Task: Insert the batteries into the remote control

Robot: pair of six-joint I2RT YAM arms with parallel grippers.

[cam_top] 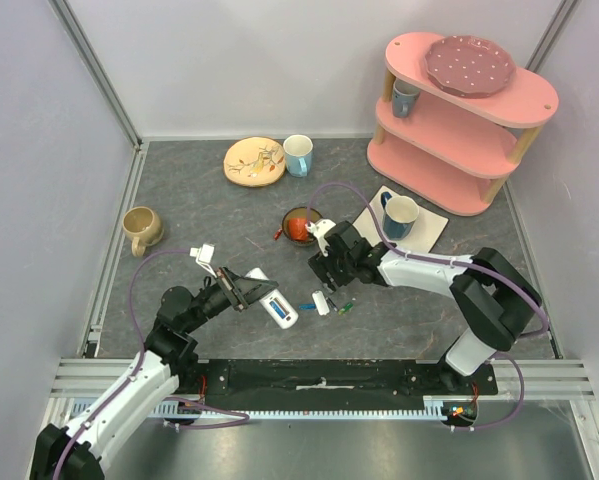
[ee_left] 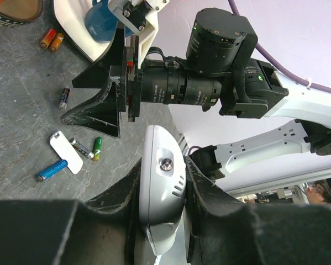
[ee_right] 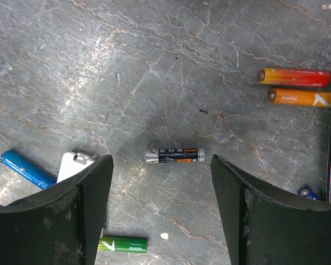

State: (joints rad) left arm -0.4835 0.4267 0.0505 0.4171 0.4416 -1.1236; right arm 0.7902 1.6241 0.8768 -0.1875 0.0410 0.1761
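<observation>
The left gripper (ee_left: 164, 190) is clenched on the remote control (ee_left: 161, 160). The fingers hide the remote's sides, and its near end is cut off. Its long axis runs at an angle to the fingers, pointing toward the front of the table. The right gripper hangs spread over a dark battery (ee_right: 173, 155), which lies crosswise on the table (ee_right: 154, 66). One finger partly hides a blue battery (ee_right: 21, 165) and a green battery (ee_right: 126, 244).

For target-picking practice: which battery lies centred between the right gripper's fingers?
The dark battery, alone in the middle of the open gap; the blue battery, green battery and orange batteries lie away from the centre.
</observation>
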